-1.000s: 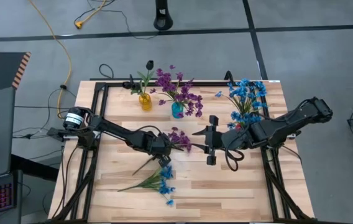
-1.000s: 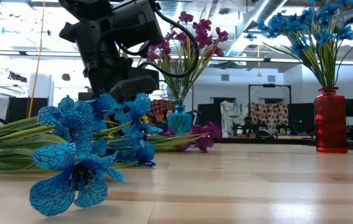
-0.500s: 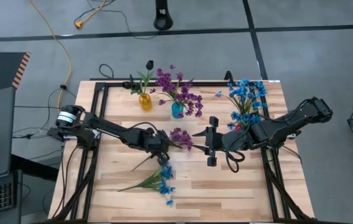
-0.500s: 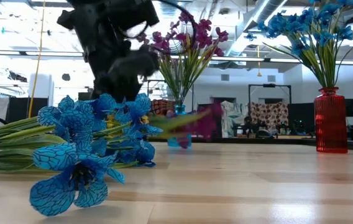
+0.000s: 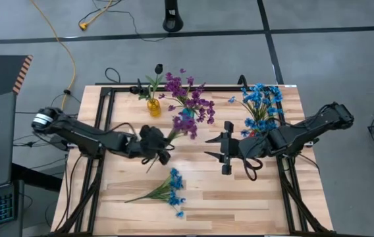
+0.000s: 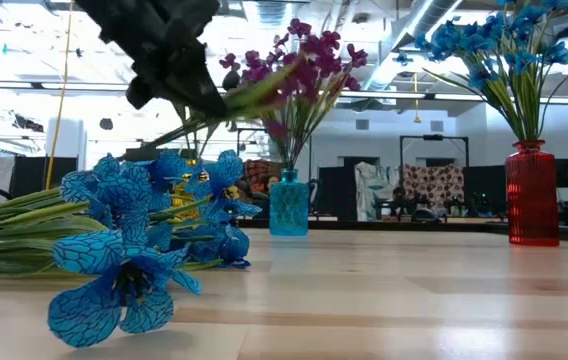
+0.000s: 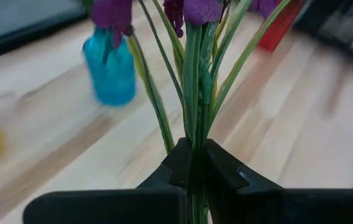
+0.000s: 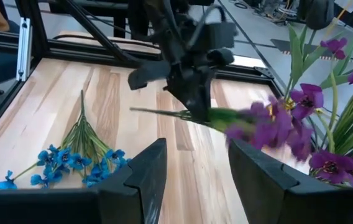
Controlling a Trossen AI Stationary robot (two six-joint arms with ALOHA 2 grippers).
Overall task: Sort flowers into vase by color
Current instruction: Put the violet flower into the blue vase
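High view, surface [image 5: 240, 191]: blue sprig [image 5: 167, 191] lies at 6 o'clock.
Left jaws [image 5: 155, 150]: clamped on purple sprig [image 5: 184, 124], airborne beside blue vase [image 5: 187, 116].
Right jaws [image 5: 224, 148]: parted, empty, waiting.
Technique: tilt stems down, centre over the neck, then release.

Purple sprig [image 5: 182, 125] held aloft near blue vase [image 5: 187, 116]; blue sprig [image 5: 167, 191] lies flat.
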